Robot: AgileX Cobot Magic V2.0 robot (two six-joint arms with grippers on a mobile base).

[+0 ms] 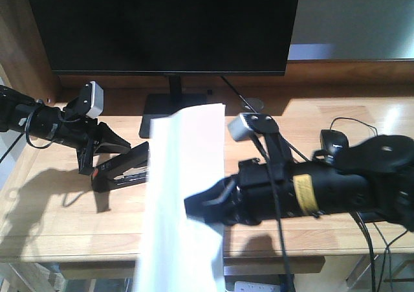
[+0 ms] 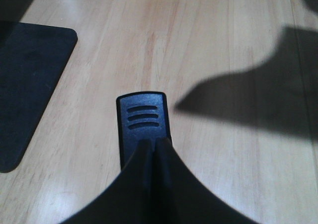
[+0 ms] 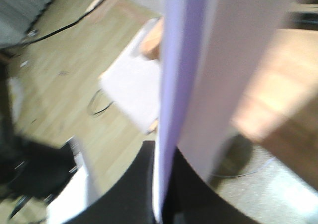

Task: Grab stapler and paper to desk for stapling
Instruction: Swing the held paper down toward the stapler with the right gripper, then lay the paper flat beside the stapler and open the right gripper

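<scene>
Both grippers are holding their items over the sunlit wooden desk.

The left gripper [image 1: 97, 166] is pinching shut on the matte black stapler [image 1: 126, 166], whose slotted plastic end is hanging over the pale jointed planks of the desk [image 1: 52, 221], just left of the paper. The right gripper [image 1: 207, 204] is clamping closed on the smooth white paper [image 1: 184, 175], a tall flat sheet whose lower end is reaching past the desk's front edge. A glossy black monitor [image 1: 162, 20] is standing behind, and hard shadows are lying across the wood.
</scene>
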